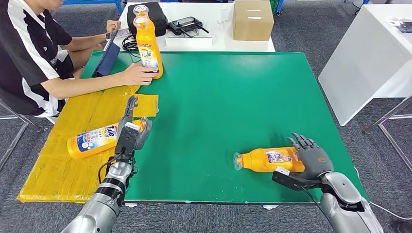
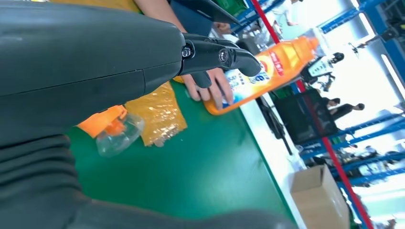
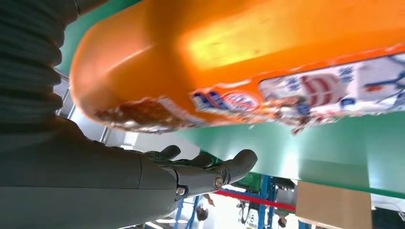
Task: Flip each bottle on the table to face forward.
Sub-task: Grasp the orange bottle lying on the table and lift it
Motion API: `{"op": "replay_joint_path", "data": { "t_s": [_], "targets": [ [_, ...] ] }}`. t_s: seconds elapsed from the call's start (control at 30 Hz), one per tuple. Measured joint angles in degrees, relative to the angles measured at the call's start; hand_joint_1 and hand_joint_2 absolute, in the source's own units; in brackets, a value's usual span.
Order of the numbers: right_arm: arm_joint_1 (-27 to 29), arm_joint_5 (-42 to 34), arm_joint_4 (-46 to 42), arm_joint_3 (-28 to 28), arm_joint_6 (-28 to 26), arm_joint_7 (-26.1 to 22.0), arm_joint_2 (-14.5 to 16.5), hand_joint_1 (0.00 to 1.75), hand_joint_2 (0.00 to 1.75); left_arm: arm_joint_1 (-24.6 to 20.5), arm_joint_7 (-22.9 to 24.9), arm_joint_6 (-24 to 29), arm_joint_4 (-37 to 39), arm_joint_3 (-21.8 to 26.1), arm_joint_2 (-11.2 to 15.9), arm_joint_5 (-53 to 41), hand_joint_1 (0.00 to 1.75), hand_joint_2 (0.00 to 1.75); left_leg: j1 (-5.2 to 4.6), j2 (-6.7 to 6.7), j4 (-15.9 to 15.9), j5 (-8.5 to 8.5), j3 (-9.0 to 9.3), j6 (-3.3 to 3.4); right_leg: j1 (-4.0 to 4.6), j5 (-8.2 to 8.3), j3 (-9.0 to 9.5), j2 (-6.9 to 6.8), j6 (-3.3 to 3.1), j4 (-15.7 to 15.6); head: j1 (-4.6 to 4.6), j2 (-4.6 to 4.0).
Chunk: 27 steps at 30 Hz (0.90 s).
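We are seeing our right hand [image 1: 311, 158] lying open-fingered against the base of a bottle lying on its side [image 1: 268, 159] on the green counter [image 1: 228, 102], our left hand [image 1: 130, 132] hovering open over a second lying bottle [image 1: 94, 140], beyond its fingers a person's hand [image 1: 138, 75] steadying an upright bottle [image 1: 148, 46].

Even, bright overhead light fills the head view, with soft shadows under the lying bottle [image 1: 269, 159] on the green table [image 1: 233, 97]. In the left wrist view the background beyond the upright bottle [image 2: 267, 71] is blown out to white. The right wrist view looks soft, probably too close to focus.
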Motion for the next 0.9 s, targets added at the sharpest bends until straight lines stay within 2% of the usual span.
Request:
{"op": "replay_joint_path", "data": {
  "t_s": [0.33, 0.37, 0.47, 0.5, 0.67, 0.9],
  "targets": [
    [-9.05, 2.22, 13.58, 1.51, -0.31, -0.76, 7.6, 0.0, 1.75, 1.0, 0.0, -1.24, -4.98, -3.23, -1.45, 0.79, 0.0, 1.75, -0.02, 0.07, 0.01, 0.0, 0.13, 0.0, -0.01, 0.01, 0.05, 0.04, 0.0, -0.01, 0.01, 0.0],
    [-9.63, 2.17, 14.55, 1.69, 0.24, -1.14, 7.95, 0.2, 1.75, 1.02, 0.0, -1.4, -5.2, -3.39, -1.47, 0.88, 0.0, 1.75, -0.02, 0.07, 0.01, 0.0, 0.14, 0.0, -0.01, 0.01, 0.06, 0.05, 0.0, -0.01, 0.01, 0.0],
    [-11.96, 1.88, 17.88, 2.49, 2.88, -2.75, 8.34, 1.5, 1.75, 0.98, 0.0, -1.91, -5.57, -4.12, -1.53, 1.6, 0.0, 1.75, -0.01, 0.16, 0.0, -0.01, 0.2, 0.0, 0.0, 0.01, 0.08, 0.12, 0.0, -0.01, 0.01, 0.0],
    [-12.94, 1.73, 19.17, 2.83, 3.65, -3.14, 8.37, 1.74, 1.75, 0.94, 0.0, -2.02, -5.61, -4.37, -1.6, 1.87, 0.0, 1.75, -0.01, 0.21, 0.0, -0.01, 0.25, 0.0, 0.0, 0.01, 0.11, 0.16, 0.0, -0.01, 0.01, 0.0],
    [-16.43, 0.99, 24.28, 4.11, 4.39, -3.86, 8.79, 1.75, 1.75, 0.84, 0.0, -2.33, -5.63, -5.35, -1.86, 3.02, 0.0, 1.75, -0.04, 0.24, 0.0, -0.01, 0.41, 0.01, 0.0, 0.02, 0.28, 0.19, 0.0, -0.03, 0.02, 0.0],
    [-17.99, 0.47, 26.67, 4.78, 2.55, -2.72, 10.72, 1.75, 1.75, 0.86, 0.0, -2.95, -5.78, -5.5, -1.87, 3.89, 0.0, 1.75, -0.02, 0.24, 0.01, -0.01, 0.46, 0.01, -0.01, 0.03, 0.31, 0.19, 0.0, -0.02, 0.01, 0.0]
  ]
}}
